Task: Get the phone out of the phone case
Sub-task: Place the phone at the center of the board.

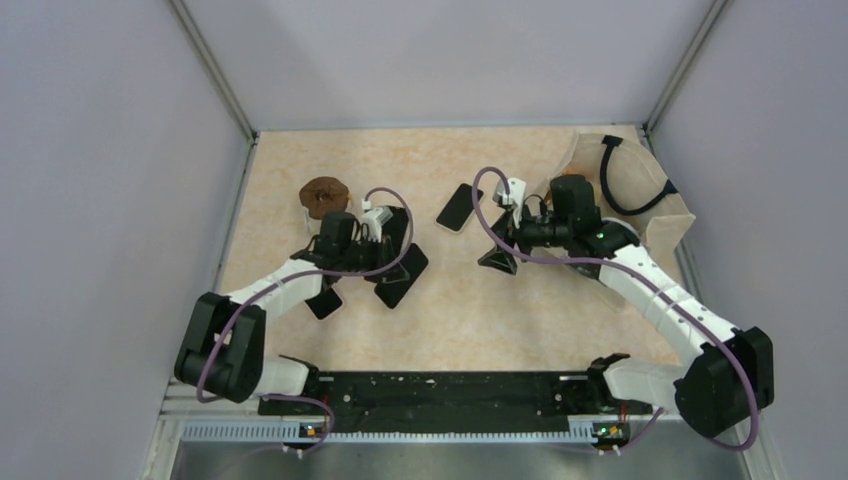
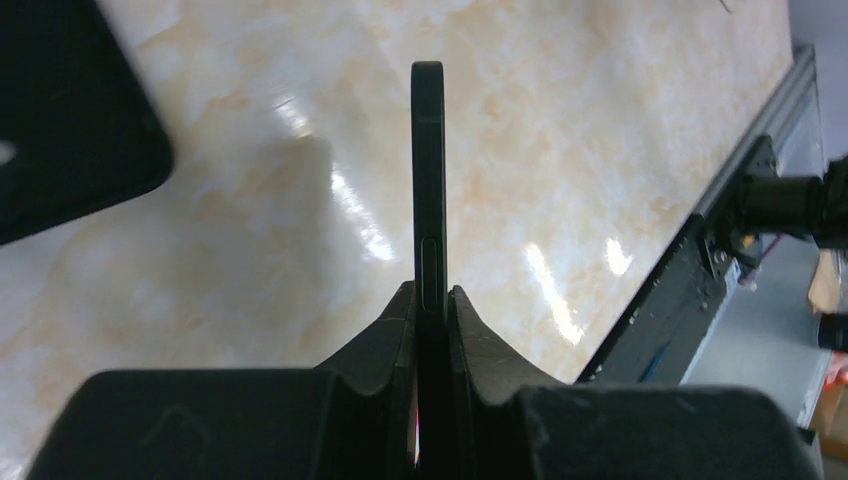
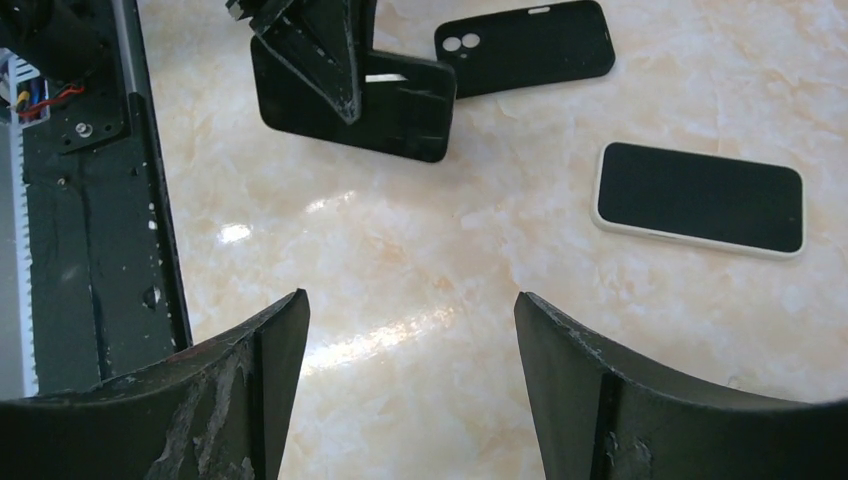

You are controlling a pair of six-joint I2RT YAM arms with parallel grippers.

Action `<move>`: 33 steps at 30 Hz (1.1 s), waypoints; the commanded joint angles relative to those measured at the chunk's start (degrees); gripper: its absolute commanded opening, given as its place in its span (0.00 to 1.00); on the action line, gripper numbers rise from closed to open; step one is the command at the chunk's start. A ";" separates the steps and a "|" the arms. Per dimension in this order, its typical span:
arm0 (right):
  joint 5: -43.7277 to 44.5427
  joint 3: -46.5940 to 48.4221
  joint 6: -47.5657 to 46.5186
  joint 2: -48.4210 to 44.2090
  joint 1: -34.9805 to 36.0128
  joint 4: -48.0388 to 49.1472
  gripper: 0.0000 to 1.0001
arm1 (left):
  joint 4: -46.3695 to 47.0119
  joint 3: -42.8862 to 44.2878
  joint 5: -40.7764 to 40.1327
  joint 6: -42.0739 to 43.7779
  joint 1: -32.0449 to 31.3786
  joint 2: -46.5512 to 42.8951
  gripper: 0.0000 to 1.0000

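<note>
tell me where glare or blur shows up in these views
Left wrist: bright glare streaks on the table, and the left pincer gripping the thin black item looks soft up close. Right wrist: milder glare patches, right pincer open and sharp. Top external: even light, no obvious glare.

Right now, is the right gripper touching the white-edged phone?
Apart. Right wrist view: white-edged phone lies flat beyond the open right gripper, bare table between them.

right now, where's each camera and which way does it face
top external: above and behind both arms, looking down on them and the table
left wrist: looks along its shut jaws, clamped on a dark slab edge-on
right wrist: looks past its open jaws toward a white-edged phone
shared: top and right wrist both show that phone
</note>
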 commanded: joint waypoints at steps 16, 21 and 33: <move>0.52 -3.02 1.48 -0.32 -0.96 6.35 0.75 | 6.03 -9.67 -14.82 -12.73 9.14 0.25 0.00; 0.61 -3.24 1.48 -0.61 -1.07 6.34 0.75 | 8.65 -12.33 -15.85 -13.02 10.19 -0.78 0.21; 1.52 -2.60 1.45 -1.06 -0.92 5.60 0.76 | 9.51 -14.11 -15.15 -12.43 11.52 -5.02 0.56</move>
